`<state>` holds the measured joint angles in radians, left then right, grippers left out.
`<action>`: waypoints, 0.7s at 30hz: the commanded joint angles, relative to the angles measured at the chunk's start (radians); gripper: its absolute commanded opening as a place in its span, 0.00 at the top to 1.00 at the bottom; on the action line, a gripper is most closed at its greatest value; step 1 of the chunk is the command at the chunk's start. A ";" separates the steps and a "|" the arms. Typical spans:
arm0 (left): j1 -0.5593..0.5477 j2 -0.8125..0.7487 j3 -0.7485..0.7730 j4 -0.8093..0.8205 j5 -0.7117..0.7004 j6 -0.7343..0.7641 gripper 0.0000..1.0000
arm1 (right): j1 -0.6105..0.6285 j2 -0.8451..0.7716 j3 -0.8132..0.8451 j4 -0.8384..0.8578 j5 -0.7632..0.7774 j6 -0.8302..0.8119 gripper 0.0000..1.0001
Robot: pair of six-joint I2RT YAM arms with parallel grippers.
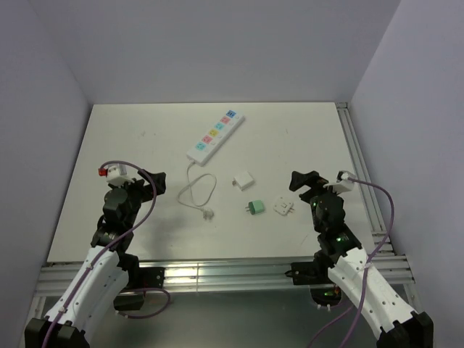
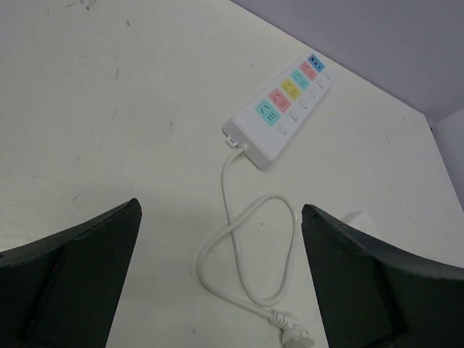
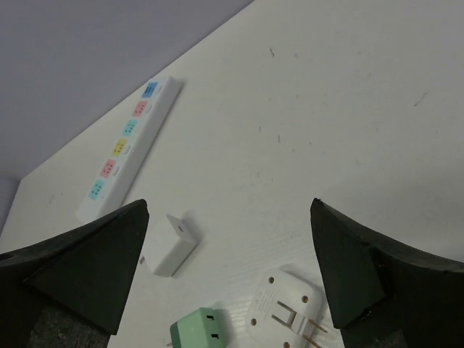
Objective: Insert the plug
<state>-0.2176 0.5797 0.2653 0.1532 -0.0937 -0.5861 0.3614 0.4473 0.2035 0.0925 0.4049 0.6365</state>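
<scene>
Three small plugs lie near the middle of the bench (image 1: 130, 130), closer to its near edge than its far one: a white cube charger (image 1: 243, 180), a green plug (image 3: 201, 328) and a flat white adapter (image 3: 285, 310) lying with its metal prongs out to the side. The task does not say which one is meant. The power strip (image 1: 216, 135) they would go into lies slantwise nearer the far edge, well apart from them, and its cord (image 2: 230, 239) loops back toward the near edge. The left jaws and the right jaws both stand wide apart, empty, above the near part of the bench. Each plug looks light, rigid and smooth-sided, so it is likely to skid when nudged. The flat side faces of the body seem the best hold, clear of the prongs. The strip also looks light and may slide under a push, so it probably needs bracing. The green plug's prongs are cut off by the bottom edge of the right wrist view. The socket slots are too small to read, and the end of the cord shows at the bottom edge of the left wrist view.
</scene>
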 commanded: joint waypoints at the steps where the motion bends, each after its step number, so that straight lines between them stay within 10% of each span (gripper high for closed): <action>1: 0.000 -0.001 0.014 0.039 0.018 0.023 0.00 | 0.001 0.001 0.000 0.039 -0.032 -0.014 0.00; 21: -0.104 0.228 0.087 0.147 0.204 0.009 0.04 | 0.019 0.678 0.439 -0.076 -0.612 -0.130 0.12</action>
<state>-0.2901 0.7715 0.2943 0.2199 0.0658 -0.5644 0.3649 1.0595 0.5735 0.0219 -0.0891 0.5365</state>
